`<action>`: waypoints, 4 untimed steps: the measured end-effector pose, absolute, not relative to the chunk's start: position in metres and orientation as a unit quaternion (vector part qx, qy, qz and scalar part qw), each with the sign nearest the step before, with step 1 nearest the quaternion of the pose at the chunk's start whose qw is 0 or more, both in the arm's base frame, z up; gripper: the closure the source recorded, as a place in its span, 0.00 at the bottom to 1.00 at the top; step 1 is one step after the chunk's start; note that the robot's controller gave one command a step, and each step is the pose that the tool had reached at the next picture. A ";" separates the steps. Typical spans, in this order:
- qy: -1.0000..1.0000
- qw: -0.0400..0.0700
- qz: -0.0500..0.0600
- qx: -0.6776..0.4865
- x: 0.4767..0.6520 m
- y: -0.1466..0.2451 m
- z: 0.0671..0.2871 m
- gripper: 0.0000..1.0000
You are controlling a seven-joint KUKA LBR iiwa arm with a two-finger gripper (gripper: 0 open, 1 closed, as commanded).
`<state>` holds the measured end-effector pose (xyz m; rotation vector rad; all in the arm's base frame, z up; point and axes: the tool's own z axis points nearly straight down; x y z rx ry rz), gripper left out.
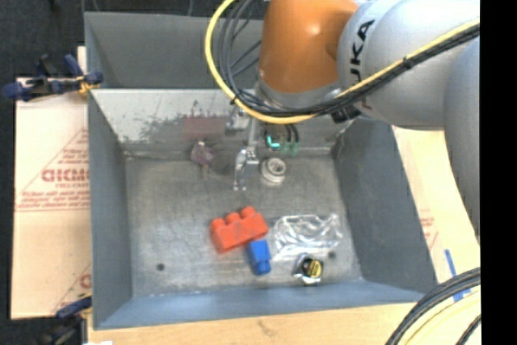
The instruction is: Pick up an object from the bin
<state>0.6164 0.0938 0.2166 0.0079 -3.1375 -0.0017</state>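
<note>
My gripper point(241, 172) hangs below the arm's wrist over the back middle of the bin floor, close to the rear wall. Just to its right lies a small white ring-shaped cap point(275, 170), near the gripper but not seen inside it. A small grey-purple lump point(200, 152) rests to the gripper's left, at the foot of the rear wall. Nearer the front lies a red toy brick point(237, 229), well apart from the gripper.
Beside the red brick's right end sits a blue cylinder point(258, 256). A crumpled clear plastic bag point(305, 232) and a small yellow-and-black tape measure point(309, 269) lie at the front right. The far left of the bin floor is bare.
</note>
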 end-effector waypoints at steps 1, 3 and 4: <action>-0.999 -0.006 -0.001 0.052 0.597 0.046 0.097 0.00; -0.999 0.002 -0.002 0.038 0.566 0.056 0.086 0.00; -0.999 -0.010 -0.001 0.050 0.520 0.070 0.075 0.00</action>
